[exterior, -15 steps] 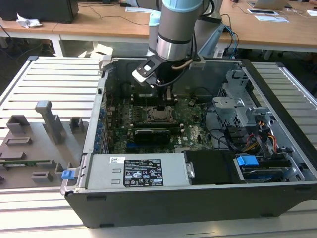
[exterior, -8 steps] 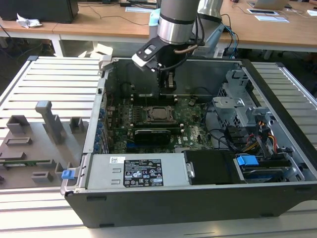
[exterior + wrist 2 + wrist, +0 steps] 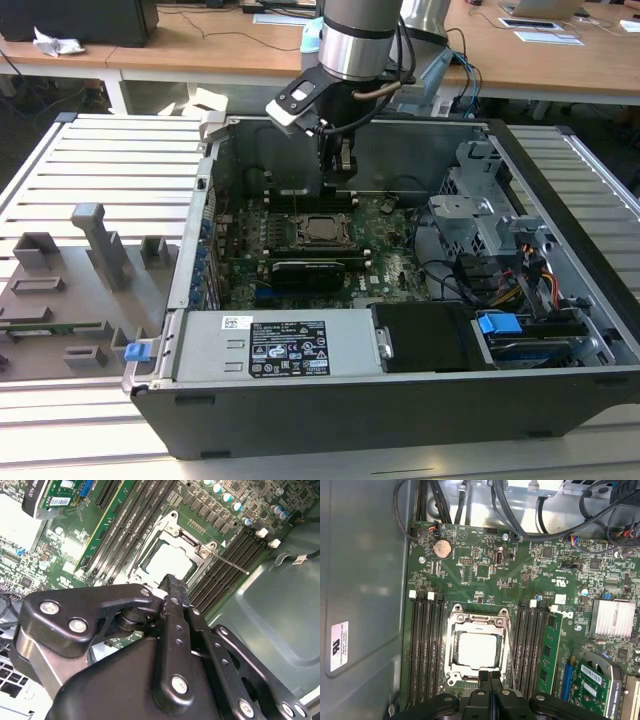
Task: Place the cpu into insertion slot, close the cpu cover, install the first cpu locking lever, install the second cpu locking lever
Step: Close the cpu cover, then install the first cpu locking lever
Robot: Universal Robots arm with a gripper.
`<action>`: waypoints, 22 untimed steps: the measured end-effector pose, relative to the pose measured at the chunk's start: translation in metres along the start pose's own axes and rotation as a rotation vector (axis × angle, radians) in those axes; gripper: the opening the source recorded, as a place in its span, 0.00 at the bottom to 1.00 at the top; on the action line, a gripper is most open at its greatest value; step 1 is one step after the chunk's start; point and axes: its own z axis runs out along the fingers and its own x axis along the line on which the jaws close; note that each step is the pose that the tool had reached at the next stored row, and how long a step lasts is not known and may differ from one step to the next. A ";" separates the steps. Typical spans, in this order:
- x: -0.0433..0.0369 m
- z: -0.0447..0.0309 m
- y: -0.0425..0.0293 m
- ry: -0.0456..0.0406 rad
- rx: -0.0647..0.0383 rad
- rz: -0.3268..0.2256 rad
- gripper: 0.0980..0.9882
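Observation:
The cpu [image 3: 477, 650] lies flat in the insertion slot [image 3: 451, 680] on the green board, its pale metal top showing. It is also visible in the second wrist view [image 3: 170, 562] and the exterior view [image 3: 322, 229]. The cpu cover [image 3: 479, 621] lies down around it as a silvery frame. A thin metal locking lever [image 3: 509, 655] stands up from a corner of the socket, its free end [image 3: 231, 563] in the air. My gripper [image 3: 490, 674] hovers just above the socket's edge, shut with nothing held. In the exterior view the gripper [image 3: 338, 178] hangs inside the case.
Black memory slots [image 3: 427, 650] flank the socket on both sides. A long black graphics card [image 3: 315, 270] lies in front of it. The case walls [image 3: 205, 210], a drive cage [image 3: 480, 215] and cables [image 3: 540, 280] crowd the exterior view's right. Grey fixtures [image 3: 95, 240] stand outside on the left.

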 end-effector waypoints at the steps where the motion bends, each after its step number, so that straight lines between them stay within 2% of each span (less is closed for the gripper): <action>1: 0.0000 0.0000 0.0000 0.0000 0.000 0.000 0.01; 8: 0.0000 -0.0004 0.0000 -0.0009 0.000 -0.012 0.01; 13: 0.0000 -0.0004 0.0000 -0.0088 -0.001 -0.124 0.01; 20: 0.0000 -0.0004 0.0000 -0.0143 -0.002 -0.201 0.01; 22: 0.0000 -0.0004 0.0000 -0.0182 -0.002 -0.255 0.01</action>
